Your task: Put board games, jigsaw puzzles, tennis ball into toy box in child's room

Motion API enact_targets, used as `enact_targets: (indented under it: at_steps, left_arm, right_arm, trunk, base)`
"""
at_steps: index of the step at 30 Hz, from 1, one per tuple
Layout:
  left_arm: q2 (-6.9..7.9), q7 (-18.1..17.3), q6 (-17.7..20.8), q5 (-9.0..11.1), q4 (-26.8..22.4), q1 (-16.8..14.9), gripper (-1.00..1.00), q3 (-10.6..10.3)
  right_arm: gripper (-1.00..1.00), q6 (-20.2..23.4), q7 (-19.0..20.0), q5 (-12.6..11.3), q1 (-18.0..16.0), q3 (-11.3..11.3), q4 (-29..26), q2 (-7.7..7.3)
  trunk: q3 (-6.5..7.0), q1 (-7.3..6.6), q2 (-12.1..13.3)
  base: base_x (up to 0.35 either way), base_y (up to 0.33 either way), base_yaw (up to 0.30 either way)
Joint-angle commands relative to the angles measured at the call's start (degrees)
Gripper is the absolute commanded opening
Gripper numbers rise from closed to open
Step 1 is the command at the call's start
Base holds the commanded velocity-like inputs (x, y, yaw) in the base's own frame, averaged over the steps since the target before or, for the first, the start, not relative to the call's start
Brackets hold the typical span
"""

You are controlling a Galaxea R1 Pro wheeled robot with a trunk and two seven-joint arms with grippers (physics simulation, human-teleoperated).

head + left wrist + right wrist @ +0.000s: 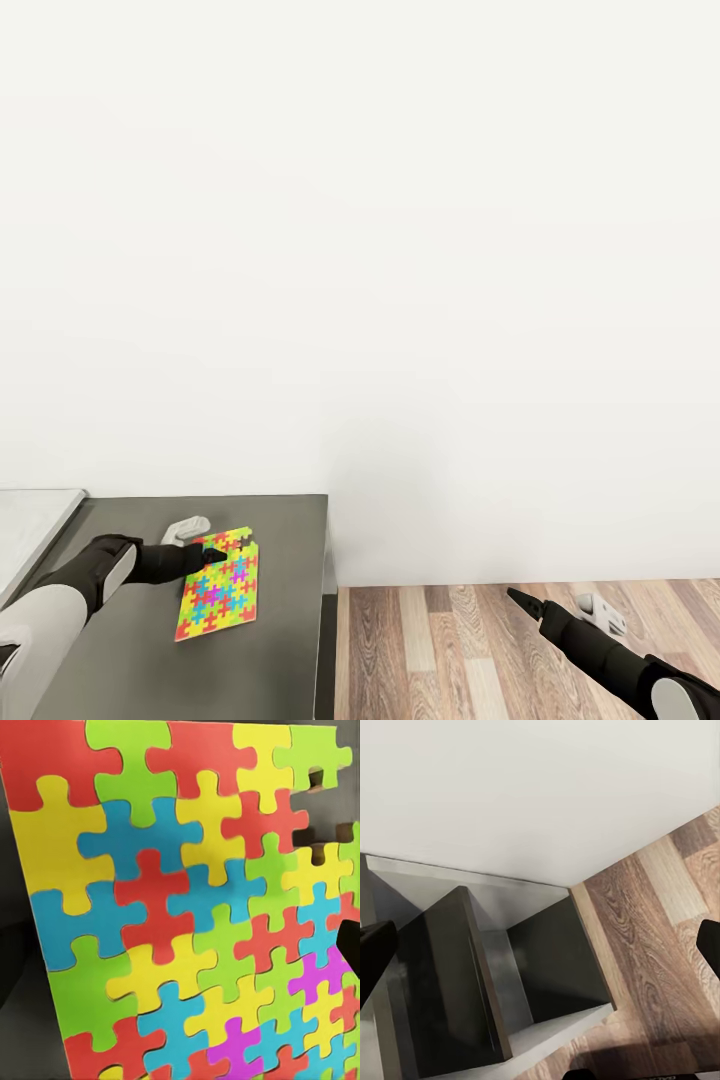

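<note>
Left hand [212, 553] at jigsaw puzzle [219, 585], tilted above dark counter [290, 530] near far edge. Can't tell if fingers closed yet. Tip: pinch edge, lift level. Right hand [524, 600] idle, looks open.

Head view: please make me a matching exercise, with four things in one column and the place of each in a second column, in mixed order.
Things:
1. jigsaw puzzle
2. left gripper
3. right gripper
4. wood floor

Places:
A. above the wood floor, off the table
B. at the far edge of the jigsaw puzzle
C. at the left gripper, above the dark grey table
D. beside the table, at the foot of the white wall

Pairs: 1-C, 2-B, 3-A, 4-D
</note>
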Motion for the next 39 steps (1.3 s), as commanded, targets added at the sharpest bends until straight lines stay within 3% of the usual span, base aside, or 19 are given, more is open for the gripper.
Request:
enact_targets:
  at_steps: [1,8,18,26,33,39]
  left_arm:
    - [-0.06,-0.30,0.44,-0.21,0.08,-0.03,1.00,0.37]
    - [-0.87,-0.53,0.29,-0.24,0.53,-0.03,1.00,-0.90]
    - [-4.97,-0.61,-0.73,-0.23,1.64,0.05,1.00,-3.22]
    - [-6.09,-0.81,-1.03,-0.23,1.89,0.06,1.00,-3.60]
    - [-6.57,-6.02,-1.47,-0.32,1.92,0.16,1.00,-4.15]
    - [-6.88,-8.42,-2.14,-0.32,1.92,0.15,1.00,-7.45]
  right_arm:
    - [1.00,0.31,0.30,0.17,-0.05,-0.10,-0.03,0.01]
    - [1.00,0.29,0.30,0.17,-0.05,-0.10,-0.03,0.01]
    - [1.00,0.37,0.32,0.17,-0.05,-0.17,-0.03,0.01]
    - [1.00,0.40,0.32,0.10,-0.05,-0.25,-0.03,-0.02]
    - [1.00,0.45,0.39,0.09,-0.05,-0.34,-0.03,-0.07]
    - [1.00,0.39,1.55,0.15,-0.05,-0.44,-0.03,-0.08]
  trunk:
    - [-0.11,0.03,-0.11]
    - [-0.11,0.03,-0.11]
    - [-0.11,0.03,-0.11]
    - [-0.11,0.03,-0.11]
    - [-0.11,0.03,-0.11]
    - [-0.11,0.03,-0.11]
  base:
    - [0.000,0.000,0.000]
    - [0.000,0.000,0.000]
    - [0.000,0.000,0.000]
    - [0.000,0.000,0.000]
    - [0.000,0.000,0.000]
    - [0.000,0.000,0.000]
